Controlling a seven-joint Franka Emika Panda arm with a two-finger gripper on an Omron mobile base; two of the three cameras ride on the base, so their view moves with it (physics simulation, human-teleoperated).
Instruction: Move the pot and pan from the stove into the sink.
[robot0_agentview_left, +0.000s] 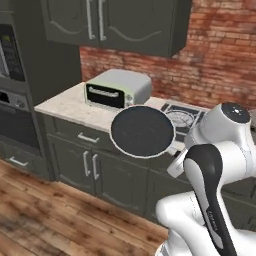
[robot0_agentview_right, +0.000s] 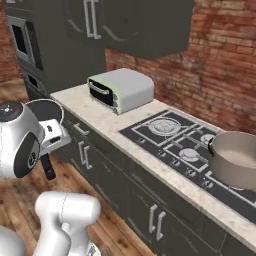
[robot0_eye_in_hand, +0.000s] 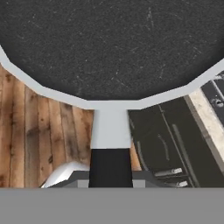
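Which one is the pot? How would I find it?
Find the brick wall, then the black stove on the stone counter below it. The pot sits on the stove's right side. It is deep, round and beige, unlike the flat black pan that the gripper holds.

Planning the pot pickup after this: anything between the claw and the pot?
The claw is shut on the pan handle, held off the counter's front edge. Between it and the pot lie only bare counter and the stove; the toaster oven sits behind.
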